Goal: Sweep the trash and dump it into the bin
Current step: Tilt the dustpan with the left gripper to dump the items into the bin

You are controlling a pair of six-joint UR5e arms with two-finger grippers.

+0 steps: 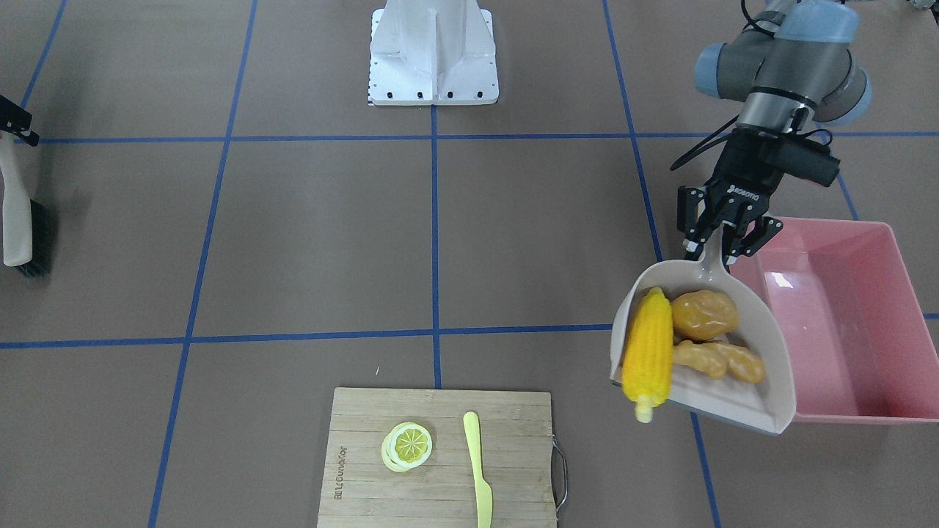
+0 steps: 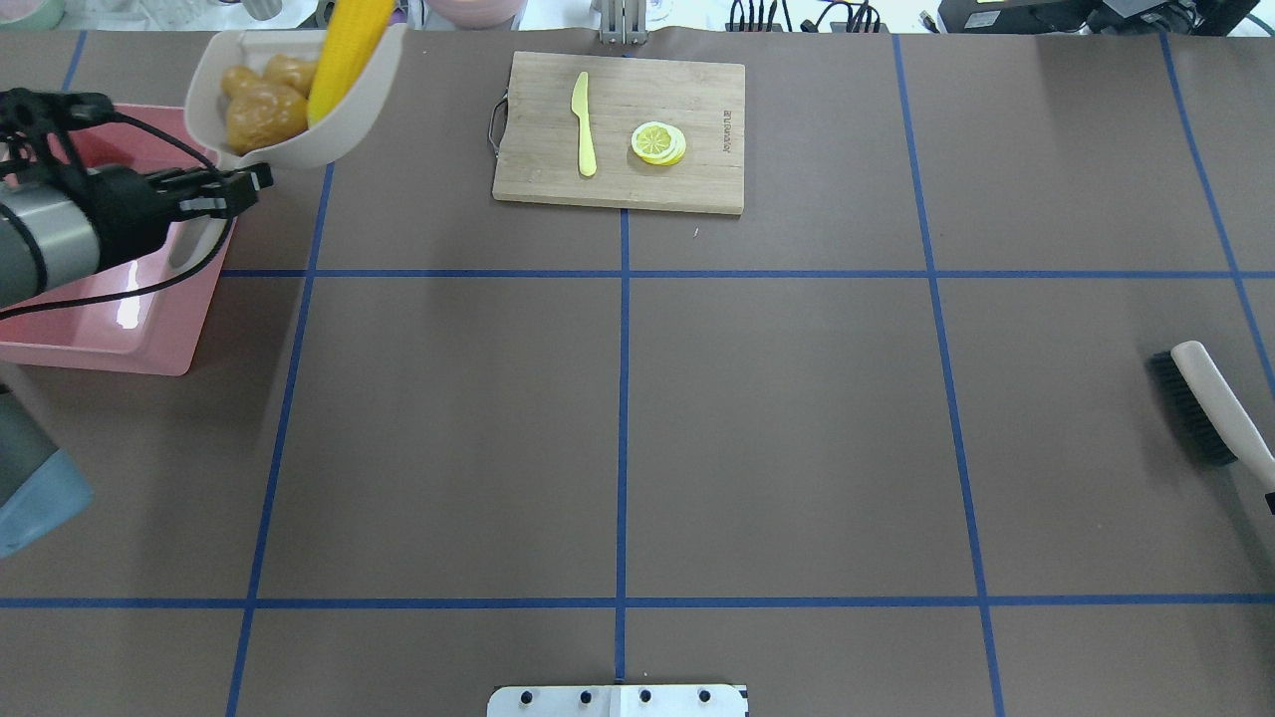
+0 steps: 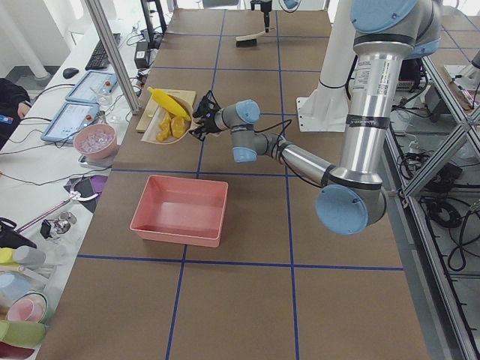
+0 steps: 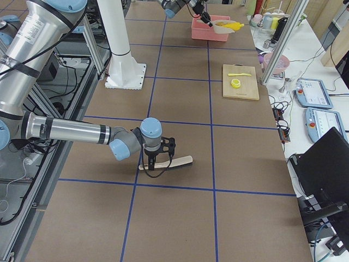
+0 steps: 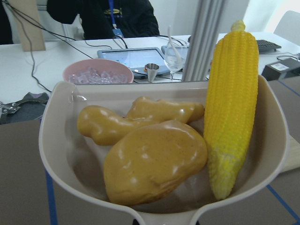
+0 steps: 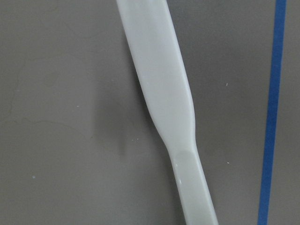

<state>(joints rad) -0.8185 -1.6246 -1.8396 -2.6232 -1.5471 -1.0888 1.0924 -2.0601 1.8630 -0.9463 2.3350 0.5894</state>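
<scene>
Beside bin [image 1: 829, 330], left gripper [image 1: 713, 253] gripping dustpan [image 1: 733, 407], trash [image 1: 704, 315] aboard

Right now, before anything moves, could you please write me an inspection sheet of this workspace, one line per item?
Surface: brown table with a blue tape grid; no spills seen.
Job's things: corn cob, potato and ginger root lie in the beige dustpan, held raised beside the pink bin; the bin looks empty; the corn's tip overhangs the lip.
Clutter: cutting board with lemon slice and yellow knife; brush lying on the table.
Claws: left claw shut on the dustpan's handle; right claw at the brush, grip unclear.
Cables: black cable loops at the left wrist.
Surroundings: tablets and a person beyond the table edge.
</scene>
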